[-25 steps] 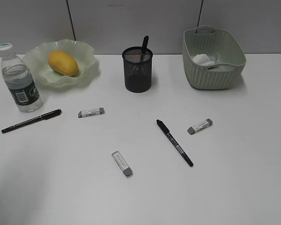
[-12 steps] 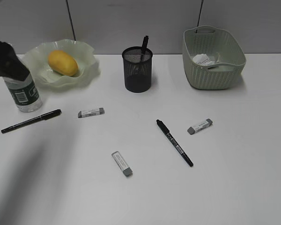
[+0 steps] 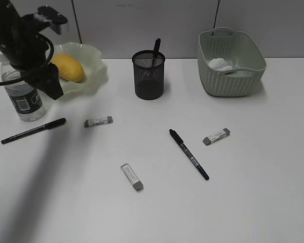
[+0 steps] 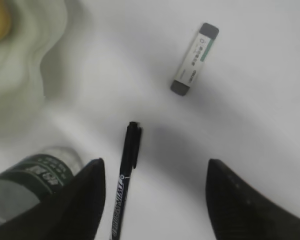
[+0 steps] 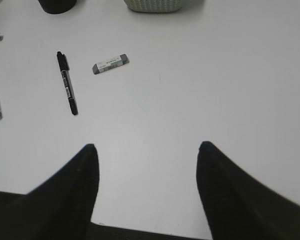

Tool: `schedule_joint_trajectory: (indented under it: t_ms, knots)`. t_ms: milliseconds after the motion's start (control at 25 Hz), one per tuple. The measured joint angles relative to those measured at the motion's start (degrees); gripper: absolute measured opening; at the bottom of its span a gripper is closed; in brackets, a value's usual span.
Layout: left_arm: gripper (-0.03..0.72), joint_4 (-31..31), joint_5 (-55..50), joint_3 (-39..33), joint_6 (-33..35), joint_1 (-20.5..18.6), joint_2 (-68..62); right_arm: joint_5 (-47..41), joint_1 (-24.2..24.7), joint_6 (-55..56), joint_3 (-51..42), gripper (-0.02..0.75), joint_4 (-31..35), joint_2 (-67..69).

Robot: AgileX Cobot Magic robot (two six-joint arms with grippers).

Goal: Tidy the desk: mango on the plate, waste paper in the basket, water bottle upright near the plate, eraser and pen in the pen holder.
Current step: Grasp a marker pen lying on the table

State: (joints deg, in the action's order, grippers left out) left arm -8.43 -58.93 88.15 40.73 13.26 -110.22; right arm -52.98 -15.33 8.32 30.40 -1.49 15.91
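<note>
My left gripper (image 4: 152, 175) hangs open above the left pen (image 4: 124, 185), empty. That pen lies flat on the surface (image 3: 243, 192) beside the upright water bottle (image 3: 21, 96). My right gripper (image 5: 145, 150) is open too, holding nothing.

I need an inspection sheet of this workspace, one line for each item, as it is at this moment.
Surface: white desk, dry, no spills seen.
Job's things: mango on plate; waste paper in basket; water bottle upright beside plate; one pen in pen holder.
Clutter: two pens and three erasers loose on desk.
End effectors: left end effector open above the left pen; right end effector open, empty.
Cables: black cable on left arm.
Surroundings: grey panel wall.
</note>
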Motion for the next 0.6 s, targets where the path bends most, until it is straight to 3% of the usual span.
schedule_joint_trajectory:
  t_ms: [160, 600]
  knots:
    - [0.481, 2.14, -1.44, 3.33, 2.84, 0.0, -5.31, 0.34, 0.0, 0.0, 0.0, 0.492, 0.0, 0.0]
    - [0.496, 7.62, -1.75, 3.7, 4.1, 0.0, -12.2, 0.39, 0.0, 0.0, 0.0, 0.492, 0.0, 0.0]
